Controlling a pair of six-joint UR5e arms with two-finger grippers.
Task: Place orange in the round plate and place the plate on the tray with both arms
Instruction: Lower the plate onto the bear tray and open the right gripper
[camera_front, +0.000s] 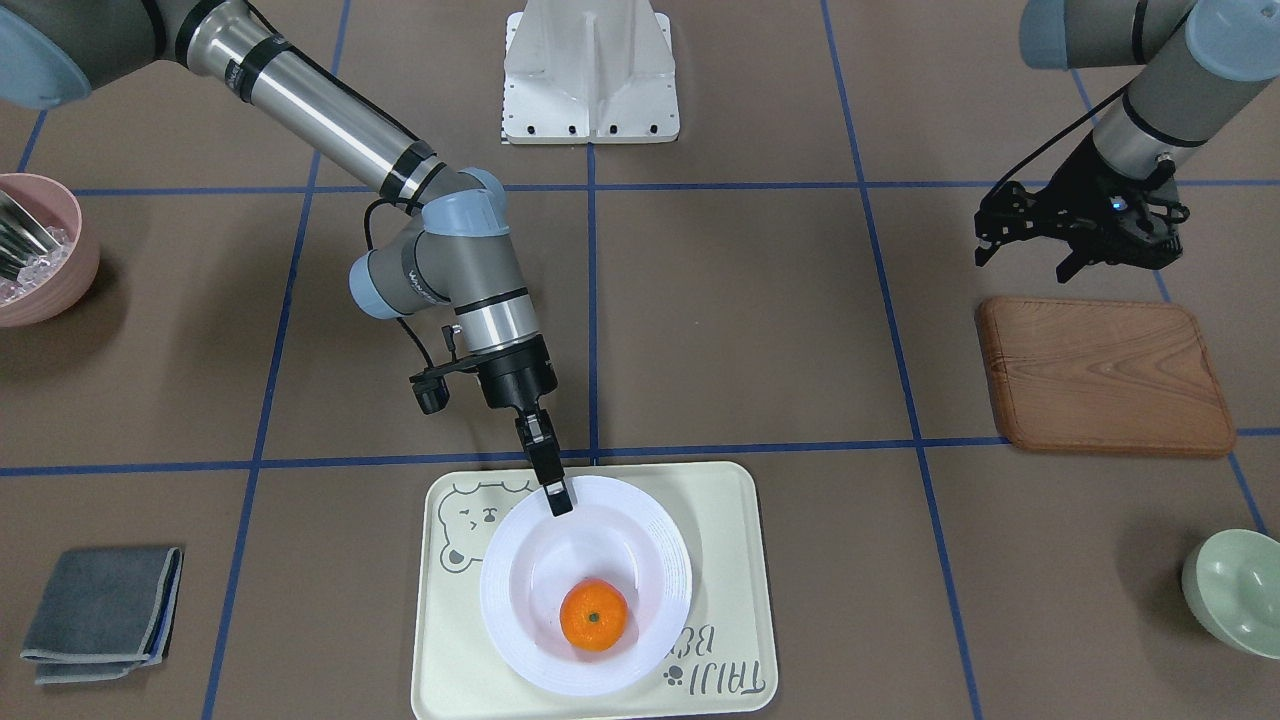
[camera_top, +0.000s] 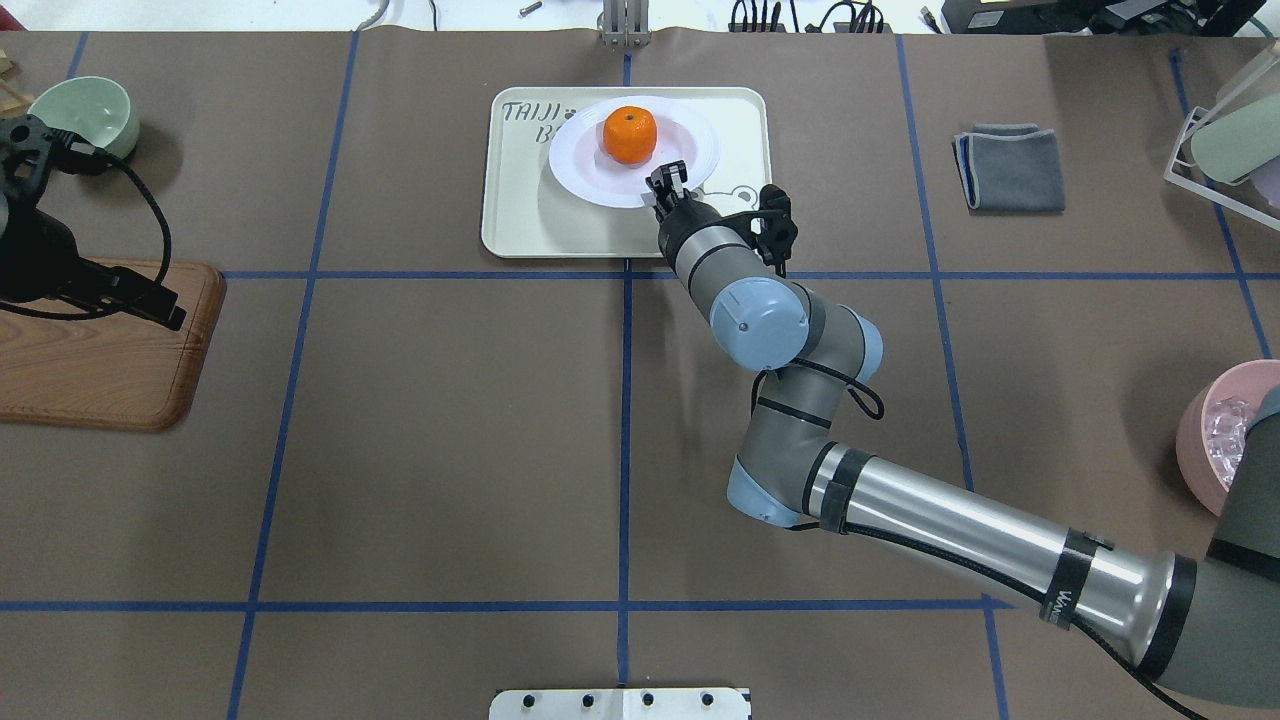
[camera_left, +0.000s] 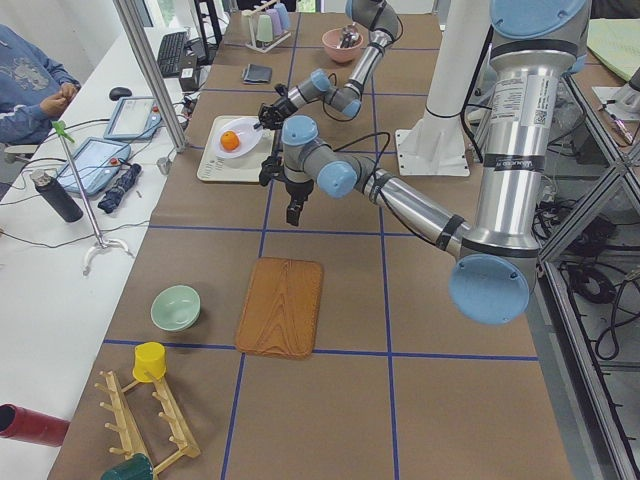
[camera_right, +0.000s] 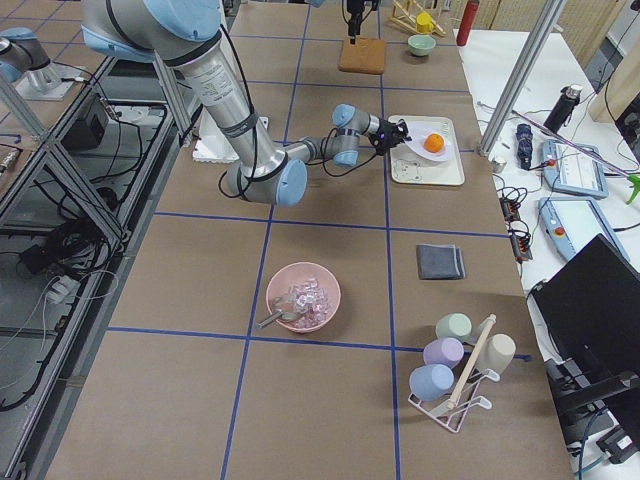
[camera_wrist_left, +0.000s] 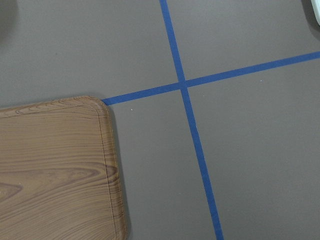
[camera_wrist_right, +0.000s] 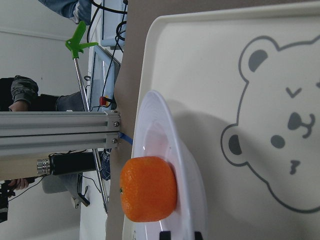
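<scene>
Orange (camera_front: 594, 615) sits in round plate (camera_front: 662, 545), near right hand (camera_front: 560, 499) (opening at its rim).

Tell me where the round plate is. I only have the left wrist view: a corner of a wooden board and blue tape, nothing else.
Observer: The round plate is on the tray, partly covering the bear drawing.
Operator: Report the orange.
Observer: The orange lies in the plate's well.
Operator: Give me the right gripper.
Observer: The right gripper is opening at the plate's rim, on the side nearest the robot.
</scene>
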